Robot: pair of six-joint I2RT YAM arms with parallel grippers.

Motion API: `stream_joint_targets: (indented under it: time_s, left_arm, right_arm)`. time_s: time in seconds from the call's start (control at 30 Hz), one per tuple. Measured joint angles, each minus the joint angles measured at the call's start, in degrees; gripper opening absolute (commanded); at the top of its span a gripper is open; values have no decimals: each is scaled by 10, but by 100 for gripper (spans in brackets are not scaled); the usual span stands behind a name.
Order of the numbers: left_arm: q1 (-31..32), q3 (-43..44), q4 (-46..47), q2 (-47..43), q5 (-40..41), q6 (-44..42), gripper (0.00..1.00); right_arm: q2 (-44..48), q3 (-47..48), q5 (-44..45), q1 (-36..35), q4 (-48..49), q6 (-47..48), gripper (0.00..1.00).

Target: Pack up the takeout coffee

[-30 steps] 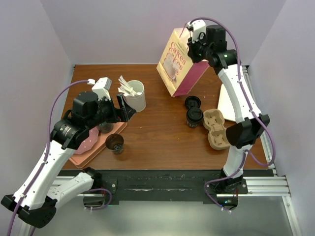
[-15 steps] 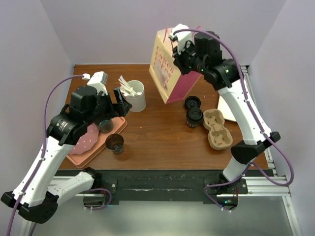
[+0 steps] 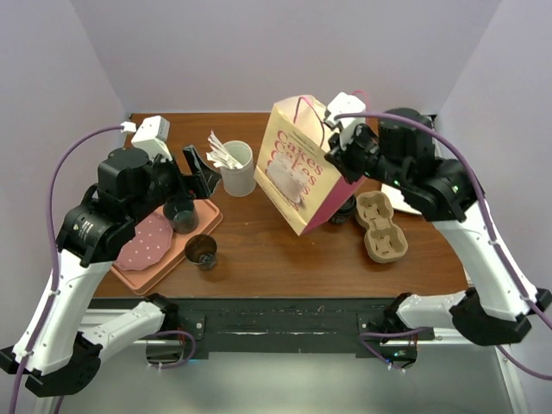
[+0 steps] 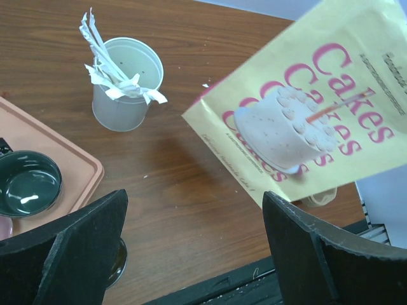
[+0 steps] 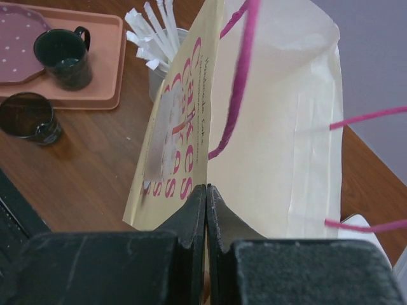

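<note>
Right claw (image 5: 206,194) pinches the paper bag (image 3: 297,172) by its rim; the takeout coffee (image 3: 348,210) peeks out behind the bag, near that claw. Left claw (image 4: 194,216) gapes wide.

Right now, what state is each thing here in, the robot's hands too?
paper bag, held tilted by its top edge.
right gripper, shut on the paper bag.
left gripper, open, empty.
white cup, upright, stirrers inside.
green mug, upright on the tray.
brown cup, upright on the table.
cup carrier, both wells empty.
takeout coffee, mostly hidden behind the paper bag.
</note>
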State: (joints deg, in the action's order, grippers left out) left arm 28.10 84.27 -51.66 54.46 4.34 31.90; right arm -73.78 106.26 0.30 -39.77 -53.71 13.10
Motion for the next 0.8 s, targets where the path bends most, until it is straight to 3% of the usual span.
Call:
stream_joint_targets:
  time_s: [0.2,0.53,0.8]
  left_arm:
    - [0,0,-6,2,4,0,92]
    - [0,9,-55,29,21,6,92]
    - [0,-43,-60,14,22,26,91]
  right_arm:
    - [59,-74,-46,1,5,7,0]
    - [66,-145,-140,0,44,46,0]
    - [73,-214,-170,0,63,81,0]
